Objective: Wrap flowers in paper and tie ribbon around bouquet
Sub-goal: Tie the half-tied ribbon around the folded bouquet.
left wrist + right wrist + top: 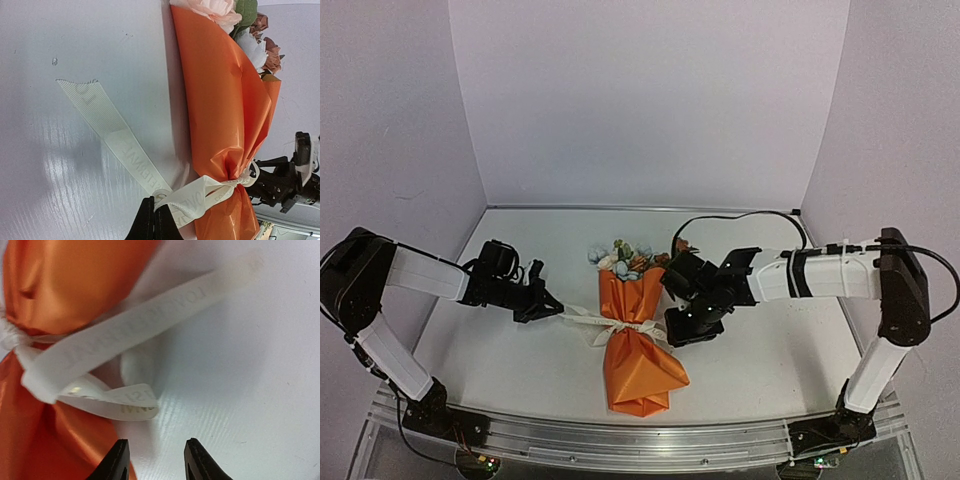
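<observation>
left claw [550,307] clenched on ribbon [582,316]; right claw [157,450] released beside bouquet [630,290]; black cable [740,214] behind.

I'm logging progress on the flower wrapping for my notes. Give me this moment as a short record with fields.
bouquet: lying on the table, flowers at the end away from the arm bases
paper: orange, pinched in at the waist
ribbon: cream, tied around the waist, tails trailing to both sides
left gripper: shut on the ribbon well out from the knot
right gripper: open, nothing between the fingers, beside the tails on its side
progress: flowers wrapped, ribbon tied; looks close to finished
</observation>
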`<state>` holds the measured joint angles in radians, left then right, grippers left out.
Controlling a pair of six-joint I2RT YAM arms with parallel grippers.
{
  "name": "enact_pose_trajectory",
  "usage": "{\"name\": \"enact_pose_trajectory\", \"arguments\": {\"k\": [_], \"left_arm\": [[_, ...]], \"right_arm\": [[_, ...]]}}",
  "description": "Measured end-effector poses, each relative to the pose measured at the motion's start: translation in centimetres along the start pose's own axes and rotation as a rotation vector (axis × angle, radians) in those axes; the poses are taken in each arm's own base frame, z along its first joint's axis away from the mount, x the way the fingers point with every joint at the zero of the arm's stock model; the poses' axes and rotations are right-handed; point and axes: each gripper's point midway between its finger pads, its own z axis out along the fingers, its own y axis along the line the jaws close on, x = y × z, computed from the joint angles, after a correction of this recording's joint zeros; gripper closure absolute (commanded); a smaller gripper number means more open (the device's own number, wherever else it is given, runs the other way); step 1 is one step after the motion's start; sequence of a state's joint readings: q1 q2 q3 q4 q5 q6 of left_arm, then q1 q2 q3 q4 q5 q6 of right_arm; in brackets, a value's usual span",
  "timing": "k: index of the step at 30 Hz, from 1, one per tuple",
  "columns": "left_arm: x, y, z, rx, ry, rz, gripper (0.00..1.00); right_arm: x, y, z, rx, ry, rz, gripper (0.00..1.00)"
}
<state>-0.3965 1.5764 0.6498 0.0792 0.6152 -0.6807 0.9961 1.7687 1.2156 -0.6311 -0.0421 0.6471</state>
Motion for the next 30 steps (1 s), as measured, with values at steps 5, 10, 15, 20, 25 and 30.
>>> {"name": "enact_pose_trajectory", "arguments": {"k": [5, 10, 15, 20, 25, 30], "left_arm": [[0.1, 0.4, 0.0, -0.021, 0.001, -0.008, 1.00], [-0.1, 0.5, 0.3, -0.037, 0.016, -0.016, 1.00], [-0.4, 0.4, 0.3, -0.046, 0.020, -0.006, 1.00], [-0.2, 0.7, 0.4, -0.058, 0.031, -0.013, 1.00], [-0.5, 0.9, 0.5, -0.062, 0.030, -0.016, 1.00], [-0.6, 1.1, 0.4, -0.066, 0.029, -0.017, 1.00]], "right_arm": [[-0.6, 3.9, -1.6, -0.072, -0.040, -0.171, 0.61], [-1.0, 6.1, -0.4, -0.092, -0.038, -0.253, 0.65], [-0.3, 5.6, 1.6, -0.061, 0.003, -0.264, 0.66], [-0.6, 4.9, 2.4, -0.015, -0.010, -0.266, 0.67], [-1.9, 4.8, 2.5, 0.017, -0.072, -0.268, 0.66], [-3.1, 4.6, 3.1, 0.050, -0.129, -0.269, 0.61]]}}
